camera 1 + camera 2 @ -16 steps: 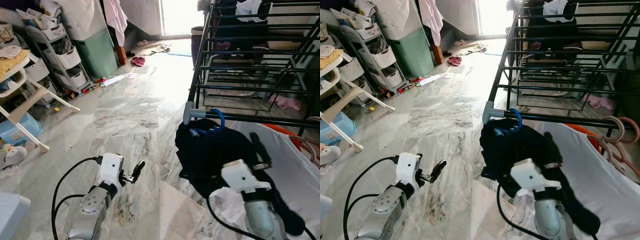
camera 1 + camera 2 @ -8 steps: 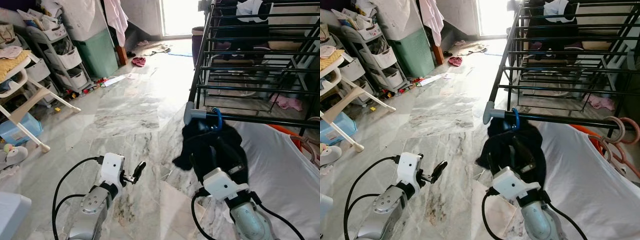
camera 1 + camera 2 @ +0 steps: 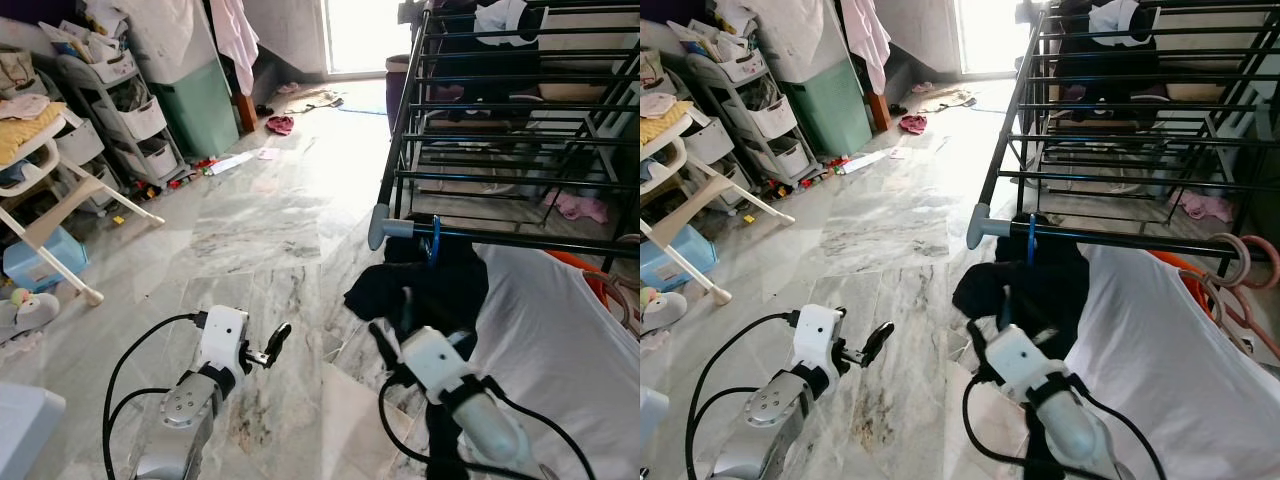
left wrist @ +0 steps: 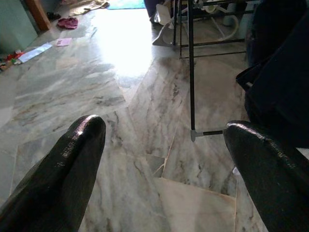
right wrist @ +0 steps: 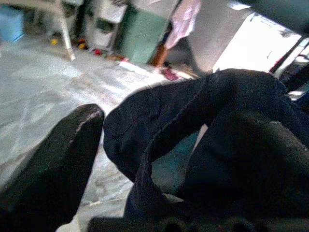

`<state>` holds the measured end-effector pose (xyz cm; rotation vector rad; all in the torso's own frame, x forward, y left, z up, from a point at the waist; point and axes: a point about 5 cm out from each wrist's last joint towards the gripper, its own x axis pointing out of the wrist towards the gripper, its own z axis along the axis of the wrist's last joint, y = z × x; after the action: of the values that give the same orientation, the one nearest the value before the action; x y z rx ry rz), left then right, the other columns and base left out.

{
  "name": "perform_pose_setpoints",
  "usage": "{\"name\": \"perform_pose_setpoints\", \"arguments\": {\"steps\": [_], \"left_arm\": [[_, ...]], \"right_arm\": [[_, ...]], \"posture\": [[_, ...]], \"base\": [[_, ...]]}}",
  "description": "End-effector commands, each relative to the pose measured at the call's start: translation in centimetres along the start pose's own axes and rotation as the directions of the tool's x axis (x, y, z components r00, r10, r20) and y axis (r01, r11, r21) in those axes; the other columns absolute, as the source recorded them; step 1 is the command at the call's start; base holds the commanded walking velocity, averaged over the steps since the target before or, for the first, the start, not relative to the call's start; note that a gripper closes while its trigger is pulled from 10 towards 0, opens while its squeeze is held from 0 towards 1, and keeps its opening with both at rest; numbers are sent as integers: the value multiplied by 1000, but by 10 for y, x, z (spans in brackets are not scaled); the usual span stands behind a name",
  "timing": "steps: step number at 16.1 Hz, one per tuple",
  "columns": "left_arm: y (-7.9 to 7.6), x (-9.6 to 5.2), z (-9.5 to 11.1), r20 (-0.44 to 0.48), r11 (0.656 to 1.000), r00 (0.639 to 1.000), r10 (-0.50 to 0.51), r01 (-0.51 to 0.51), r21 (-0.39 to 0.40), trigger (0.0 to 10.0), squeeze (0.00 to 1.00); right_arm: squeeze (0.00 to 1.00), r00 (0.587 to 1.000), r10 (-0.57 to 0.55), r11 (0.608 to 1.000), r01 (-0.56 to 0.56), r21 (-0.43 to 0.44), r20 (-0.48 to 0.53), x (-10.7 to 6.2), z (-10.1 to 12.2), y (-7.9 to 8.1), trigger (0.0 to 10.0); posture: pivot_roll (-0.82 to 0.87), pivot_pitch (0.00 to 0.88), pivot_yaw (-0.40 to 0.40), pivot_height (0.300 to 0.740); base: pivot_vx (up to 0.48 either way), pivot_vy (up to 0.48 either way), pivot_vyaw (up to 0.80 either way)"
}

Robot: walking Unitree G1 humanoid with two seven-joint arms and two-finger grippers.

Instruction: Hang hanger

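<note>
We think the hanging step is nearly done. The big black metal drying rack is made of thin straight bars. Its front bar has a grey cap at the end. The floor is shiny grey marble.

A soft white sheet lies below that bar. Beside it hangs a floppy dark cloth, all in folds. It sits on a blue hanger whose thin curved hook is over the bar.

Our right claw is in among the cloth, with its two fingers spread apart. In the right wrist view a fold of cloth lies between them, but we cannot tell if it touches them.

Next we should pull this claw down and away gently, so the hook does not slip off.

Our left claw is open too, low over the floor, holding nothing.
</note>
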<state>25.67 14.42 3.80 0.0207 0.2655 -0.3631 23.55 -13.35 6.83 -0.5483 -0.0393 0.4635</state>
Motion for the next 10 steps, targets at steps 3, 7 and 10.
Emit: {"name": "perform_pose_setpoints", "arguments": {"steps": [3,7,10], "left_arm": [[8,-5,0,-5,999,999,35,-35,18,10000,0],[8,-6,-2,-8,999,999,39,-39,17,10000,0],[7,-3,-4,-16,999,999,40,-40,20,10000,0]], "right_arm": [[1000,998,65,997,-65,-29,-16,4,-3,7,10000],[1000,998,-5,1000,7,-19,68,12,18,-4,10000],[1000,997,26,994,-33,108,67,20,26,2,10000]], "posture": [[-192,0,159,740],[-196,0,157,740],[-200,0,158,740]], "base": [[0,0,0],[0,0,0],[0,0,0]]}}
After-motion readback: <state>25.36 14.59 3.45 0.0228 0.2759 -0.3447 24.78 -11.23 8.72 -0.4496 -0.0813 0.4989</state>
